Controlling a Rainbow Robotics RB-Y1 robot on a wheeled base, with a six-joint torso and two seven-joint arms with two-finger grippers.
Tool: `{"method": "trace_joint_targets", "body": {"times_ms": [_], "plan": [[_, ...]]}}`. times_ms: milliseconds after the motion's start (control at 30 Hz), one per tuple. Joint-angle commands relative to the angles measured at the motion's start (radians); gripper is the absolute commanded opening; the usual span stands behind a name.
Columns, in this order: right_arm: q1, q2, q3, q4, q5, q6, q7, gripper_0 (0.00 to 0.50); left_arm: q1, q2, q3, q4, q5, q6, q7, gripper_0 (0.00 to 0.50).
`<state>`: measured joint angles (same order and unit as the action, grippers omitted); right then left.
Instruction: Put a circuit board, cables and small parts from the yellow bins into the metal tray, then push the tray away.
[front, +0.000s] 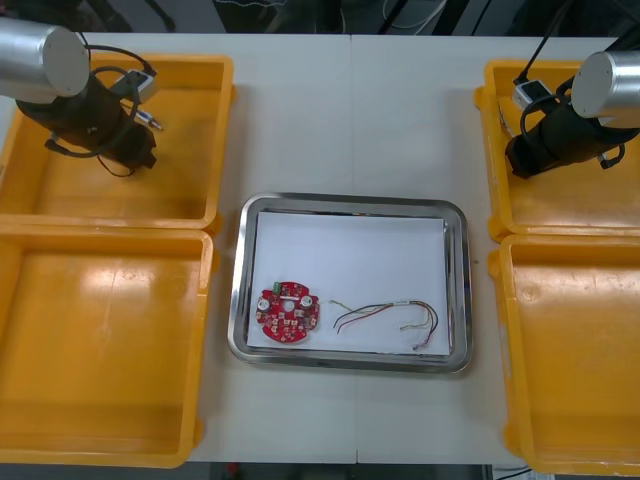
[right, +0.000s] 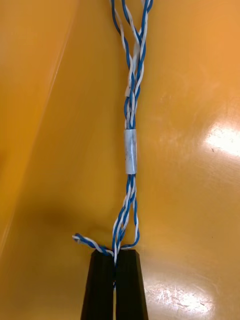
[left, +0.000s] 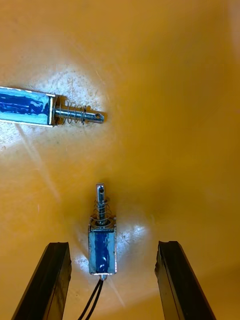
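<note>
Flanking the metal tray (front: 462, 290), yellow bins (front: 100, 340) line the light table (front: 350, 120).

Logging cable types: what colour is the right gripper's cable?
Blue and white, twisted; the cable shows best in the right wrist view.

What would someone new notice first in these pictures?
The red circuit board in the metal tray at the table's middle, a thin cable beside it. In the far yellow bins, the right gripper is shut on a blue and white cable, the left gripper open around a small metal part.
</note>
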<state>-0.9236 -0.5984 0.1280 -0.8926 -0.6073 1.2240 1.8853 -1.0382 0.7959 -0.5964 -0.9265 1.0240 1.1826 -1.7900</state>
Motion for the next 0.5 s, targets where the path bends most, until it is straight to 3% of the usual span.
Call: {"method": "trace_joint_targets", "body": {"times_ms": [33, 433, 467, 500], "plan": [[-0.023, -0.003, -0.001, -0.003, -0.003, -0.011, 0.003, 0.0, -0.051, -0.026, -0.034, 0.037, -0.016, -0.041, -0.078, 0.5], [-0.057, -0.06, -0.061, -0.035, -0.005, 0.1, 0.021, 0.0, -0.051, -0.038, -0.043, 0.083, -0.016, -0.077, -0.092, 0.5], [-0.058, -0.069, -0.062, -0.045, -0.009, 0.117, 0.021, 0.0, -0.051, -0.038, -0.043, 0.083, -0.016, -0.077, -0.092, 0.488], [-0.058, -0.075, -0.062, -0.051, -0.009, 0.123, 0.023, 0.0, -0.051, -0.038, -0.043, 0.083, -0.016, -0.077, -0.091, 0.432]]}}
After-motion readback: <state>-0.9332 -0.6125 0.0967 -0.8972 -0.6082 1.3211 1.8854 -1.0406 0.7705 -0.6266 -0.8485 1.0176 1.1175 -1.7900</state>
